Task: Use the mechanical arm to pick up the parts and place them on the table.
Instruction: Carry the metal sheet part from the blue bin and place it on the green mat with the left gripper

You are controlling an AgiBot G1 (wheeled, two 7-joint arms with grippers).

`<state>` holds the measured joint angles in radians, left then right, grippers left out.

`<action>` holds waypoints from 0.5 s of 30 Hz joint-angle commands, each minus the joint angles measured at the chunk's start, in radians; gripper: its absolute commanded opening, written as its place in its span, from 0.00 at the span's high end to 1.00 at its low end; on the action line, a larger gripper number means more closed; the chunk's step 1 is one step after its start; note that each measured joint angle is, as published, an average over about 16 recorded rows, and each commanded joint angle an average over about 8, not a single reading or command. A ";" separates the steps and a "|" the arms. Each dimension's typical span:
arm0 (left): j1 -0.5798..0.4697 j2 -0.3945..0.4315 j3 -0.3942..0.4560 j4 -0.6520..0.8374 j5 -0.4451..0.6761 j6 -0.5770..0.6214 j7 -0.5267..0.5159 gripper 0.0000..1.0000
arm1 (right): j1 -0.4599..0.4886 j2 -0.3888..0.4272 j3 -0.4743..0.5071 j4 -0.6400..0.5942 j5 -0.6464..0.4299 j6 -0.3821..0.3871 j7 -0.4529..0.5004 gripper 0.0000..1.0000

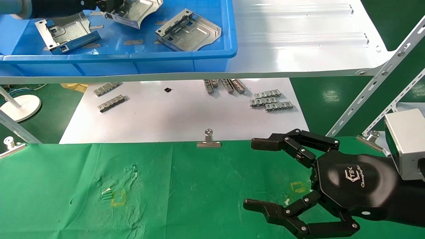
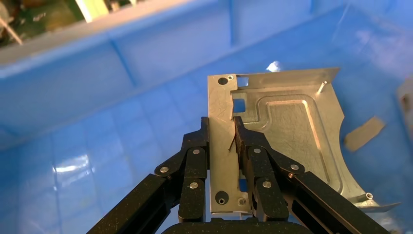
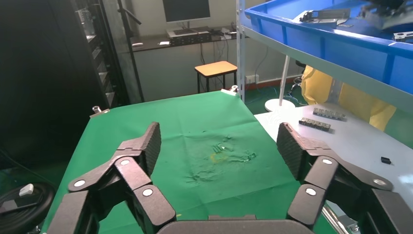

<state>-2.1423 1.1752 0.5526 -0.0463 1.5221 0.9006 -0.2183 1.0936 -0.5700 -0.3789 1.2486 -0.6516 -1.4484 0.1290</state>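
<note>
Head view. A blue bin (image 1: 186, 59) sat on a glossy white shelf (image 1: 298, 39) above the worktop (image 1: 199, 186), which was covered in wrinkled green cloth with small yellow square marks. The bin held three silver metal plates: one (image 1: 61, 31) at its left, one (image 1: 187, 30) near its right wall, and a third, the held plate (image 1: 137, 13), at the back, tilted and gripped by the left gripper (image 1: 106, 8). Thin grey strips lay flat on the bin floor among them. Below the shelf, a white board (image 1: 179, 114) carried grey ladder-like links (image 1: 270, 100) in small groups. A silver binder clip (image 1: 208, 139) pinned the cloth's far edge. The right gripper (image 1: 257, 174) hovered over the right part of the cloth, fingers wide apart, holding nothing.

Left wrist view. The left gripper (image 2: 221, 129) had its two black fingers (image 2: 197, 156) clamped on the flat edge strip of the held plate (image 2: 287, 122), one finger on each face. The plate stood clear of the blue bin floor (image 2: 97, 161); a grey strip (image 2: 364, 132) lay on the floor beyond it.

Right wrist view. The right gripper (image 3: 217, 139) had its fingers (image 3: 146, 141) spread far apart and empty above the green worktop (image 3: 195, 122). The blue bin (image 3: 331, 39) showed on its shelf off to one side, with links (image 3: 324, 119) on the white board beneath.
</note>
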 commanded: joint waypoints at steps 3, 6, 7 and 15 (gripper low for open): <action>0.003 -0.031 -0.029 -0.034 -0.043 0.068 0.054 1.00 | 0.000 0.000 0.000 0.000 0.000 0.000 0.000 0.00; 0.010 -0.068 -0.056 -0.067 -0.087 0.167 0.124 1.00 | 0.000 0.000 0.000 0.000 0.000 0.000 0.000 0.00; 0.014 -0.081 -0.065 -0.077 -0.101 0.204 0.149 1.00 | 0.000 0.000 0.000 0.000 0.000 0.000 0.000 0.00; 0.075 -0.191 -0.113 -0.162 -0.196 0.548 0.383 1.00 | 0.000 0.000 0.000 0.000 0.000 0.000 0.000 0.00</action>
<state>-2.0580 0.9875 0.4538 -0.2169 1.3321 1.4202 0.1566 1.0936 -0.5699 -0.3790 1.2486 -0.6515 -1.4484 0.1290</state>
